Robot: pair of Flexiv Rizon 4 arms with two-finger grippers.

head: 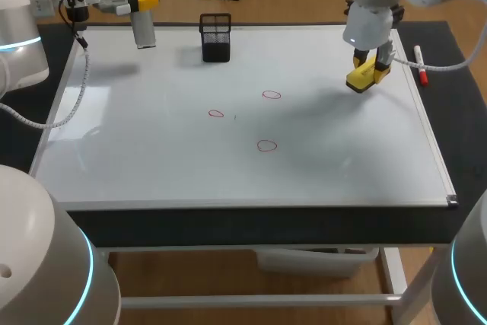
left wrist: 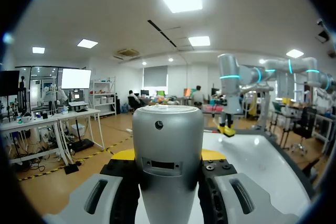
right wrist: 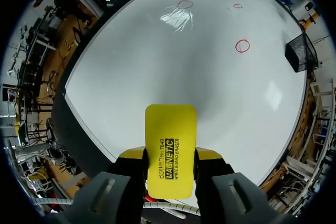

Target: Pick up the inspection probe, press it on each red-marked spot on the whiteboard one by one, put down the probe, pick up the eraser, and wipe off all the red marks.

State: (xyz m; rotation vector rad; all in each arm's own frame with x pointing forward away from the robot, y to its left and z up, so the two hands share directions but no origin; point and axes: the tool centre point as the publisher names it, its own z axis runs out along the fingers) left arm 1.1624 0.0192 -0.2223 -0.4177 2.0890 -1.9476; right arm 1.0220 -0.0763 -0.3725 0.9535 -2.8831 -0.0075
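Left fingers (head: 144, 4) are clenched on the probe (head: 141, 20), a grey cylinder. In the left wrist view a yellow tip sits on either side of the body, both pressed against it. The probe is roughly upright over the far left corner of the whiteboard (head: 152, 157). Its lower end hangs well above the board.

Right fingers (head: 373, 62) are grasping the eraser (head: 367, 75), a yellow block. The right wrist view shows it pinched from both sides and sticking out ahead of the tips. It hangs over the far right part of the board, slightly tilted, and looks clear of the surface. Its shadow falls on the board toward the middle.

Three red marks, all small open loops, are in the middle of the board:
- One (head: 272, 95) is the farthest back.
- One (head: 217, 113) is to the left of that.
- One (head: 266, 145) is the nearest to the front.

All three are well apart from both the probe and the eraser.

A black mesh holder (head: 216, 37) stands on the far edge of the board, just right of the probe. A red-capped marker (head: 419, 65) lies off the board's right edge on the dark mat (head: 449, 112), near the eraser. The board lies flat on the bench (head: 228, 222), and the mat shows around its edges.
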